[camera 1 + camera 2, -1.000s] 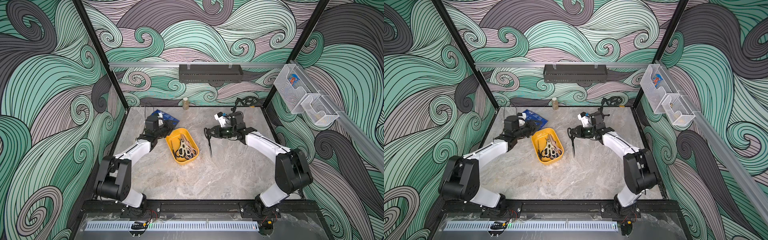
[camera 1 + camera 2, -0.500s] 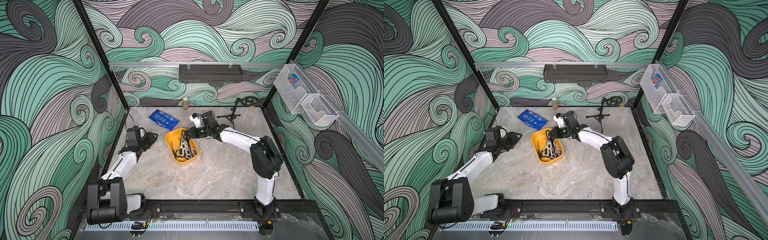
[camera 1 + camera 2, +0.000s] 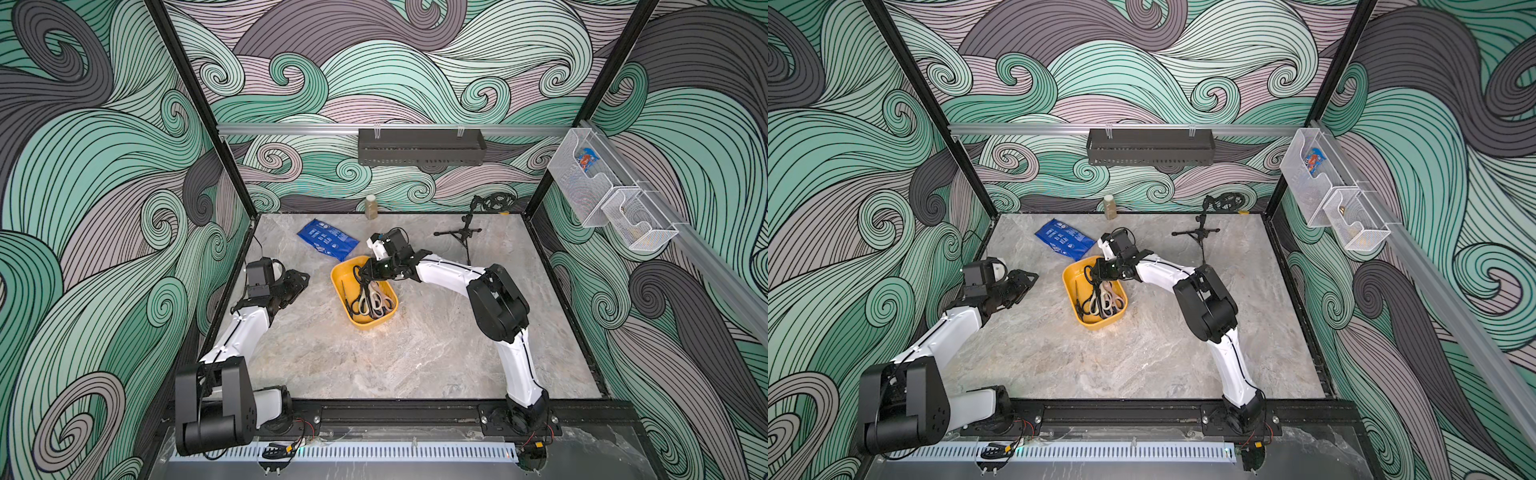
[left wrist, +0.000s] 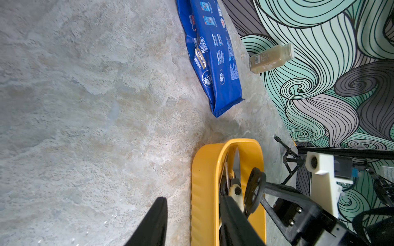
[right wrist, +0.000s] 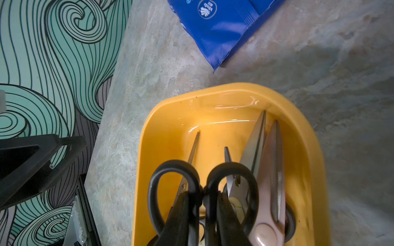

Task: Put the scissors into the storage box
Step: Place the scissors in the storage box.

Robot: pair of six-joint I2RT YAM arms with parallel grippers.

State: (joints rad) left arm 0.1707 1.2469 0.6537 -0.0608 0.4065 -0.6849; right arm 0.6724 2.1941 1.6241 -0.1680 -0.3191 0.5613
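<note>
1. Right gripper (image 5: pixel 204 213): we are logging it as clamped on a black-handled pair (image 5: pixel 201 188). Its fingers (image 5: pixel 179 223) are pinching where the two handle loops meet, and the loops are projecting past the fingertips.
2. Storage box (image 3: pixel 337 286): we are finding it mid-table (image 3: pixel 374 365). Its long axis is running from the back wall toward the front edge, slightly askew.
3. Contents: we are counting several scissors already lying lengthwise inside. They include a pale pink pair (image 5: pixel 268 170) against one long wall and cream shears (image 3: pixel 365 301) beside it. We are not seeing any pair out on the tabletop.
4. Governing relation: the held pair is hanging over the box's back-wall end, inside the rim line. Its loops are toward that end. The fingers are hiding its blades in the right wrist view. In both top views the blades appear to be pointing down along the box's length, though we are not certain of this.
5. Left gripper (image 3: pixel 298 283): we are noting its jaws apart and empty. It is standing well apart from the box, on the box's left, with its fingers aimed toward it. The right arm is plainly the nearer one.
6. Non-task items: a blue packet (image 3: pixel 328 240), a bottle (image 3: pixel 370 206) and a mini tripod (image 3: pixel 463 235), all toward the back wall.
7. Judgement: we are reading this as the release step. The coming move is calling for the pair to be lowered in line with the box's length before the jaws part, so it is not bridging the rim or snagging the loops below.
</note>
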